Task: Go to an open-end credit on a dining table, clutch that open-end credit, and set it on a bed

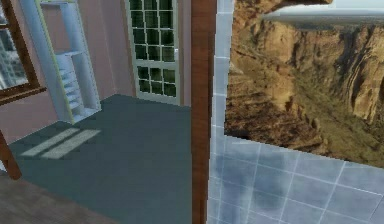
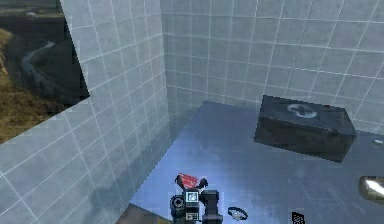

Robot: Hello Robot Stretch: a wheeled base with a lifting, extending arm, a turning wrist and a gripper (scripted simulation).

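My gripper (image 2: 197, 199) shows at the bottom of the arm side view, a dark body with a white marked square beside it. A small red flat thing (image 2: 188, 181) hangs at its far end, above the blue-grey table top. The gripper holds it. Its shape is too small to name as a card.
A dark box (image 2: 305, 125) lies on the table by the tiled wall (image 2: 250, 50). A small ring (image 2: 237, 212) and a white round thing (image 2: 372, 187) lie near the bottom. In the forward view, a brown door post (image 1: 203, 110) stands ahead, with a teal-floored room, glass door (image 1: 155, 50) and white shelf (image 1: 75, 60) beyond.
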